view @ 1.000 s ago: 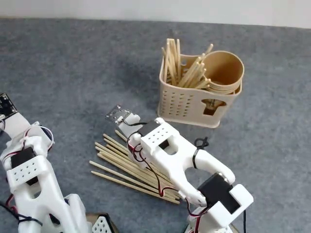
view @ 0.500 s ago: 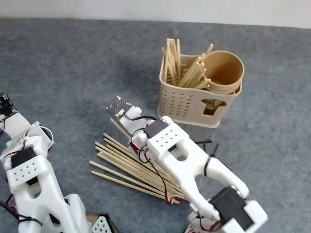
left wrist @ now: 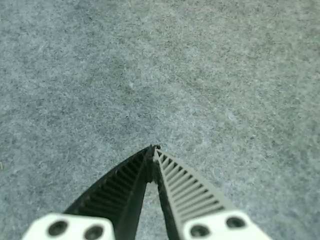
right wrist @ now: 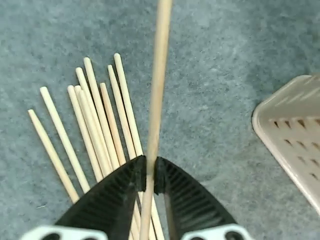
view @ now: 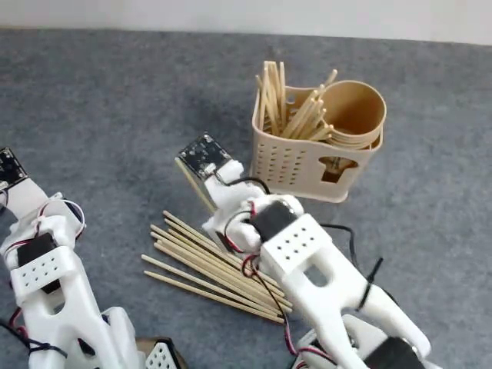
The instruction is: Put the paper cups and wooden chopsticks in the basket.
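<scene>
Inside ribbed right gripper, slim chopstick (round, wooden)

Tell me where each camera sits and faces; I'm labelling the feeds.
High view: fixed overhead, looking down on the basket holding cups, the loose pile, the left arm and right arm.
Left wrist view: on the left arm, facing bare mat; its shut jaws show.
Right wrist view: on the right arm, facing the pile and a basket corner; its jaws, shut on one chopstick, show.
Shared: high and right wrist views both show pile and basket.
</scene>
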{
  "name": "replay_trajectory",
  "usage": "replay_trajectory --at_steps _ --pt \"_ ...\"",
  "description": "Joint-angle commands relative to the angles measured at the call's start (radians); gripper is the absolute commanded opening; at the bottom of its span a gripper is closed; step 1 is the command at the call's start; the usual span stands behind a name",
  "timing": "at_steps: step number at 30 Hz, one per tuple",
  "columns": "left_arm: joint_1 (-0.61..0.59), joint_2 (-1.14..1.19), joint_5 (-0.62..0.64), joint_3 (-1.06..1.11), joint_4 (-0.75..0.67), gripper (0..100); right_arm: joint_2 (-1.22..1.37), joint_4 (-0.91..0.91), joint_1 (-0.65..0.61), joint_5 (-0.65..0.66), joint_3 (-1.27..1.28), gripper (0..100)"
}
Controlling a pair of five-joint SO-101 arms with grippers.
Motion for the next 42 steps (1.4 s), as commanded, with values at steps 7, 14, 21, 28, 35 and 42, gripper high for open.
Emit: replay_trajectory --at_steps 7,14,21,28,35,42 --pt "0.016 -0.018 -0.002 -0.01 -0.02 1 -0.286 -0.001 0.012 -0.163 0.024 0.6" --pt "0.016 -0.018 -0.002 -0.01 -0.02 1 -0.498 -0.143 0.012 -0.163 0.18 0.6" --pt "0.016 -0.018 -0.002 -0.01 -0.02 1 -0.785 -0.386 0.012 -0.161 0.407 0.6" --pt "0.016 -0.018 -0.002 -0.008 -0.02 1 -0.98 -0.441 0.013 -0.127 0.461 0.6" --pt "0.018 -0.018 -0.002 -0.008 -0.02 1 -1.017 -0.483 0.013 -0.031 0.424 0.6" --pt "0.018 -0.018 -0.002 -0.008 -0.02 1 -1.012 -0.667 0.09 -0.029 0.355 0.6"
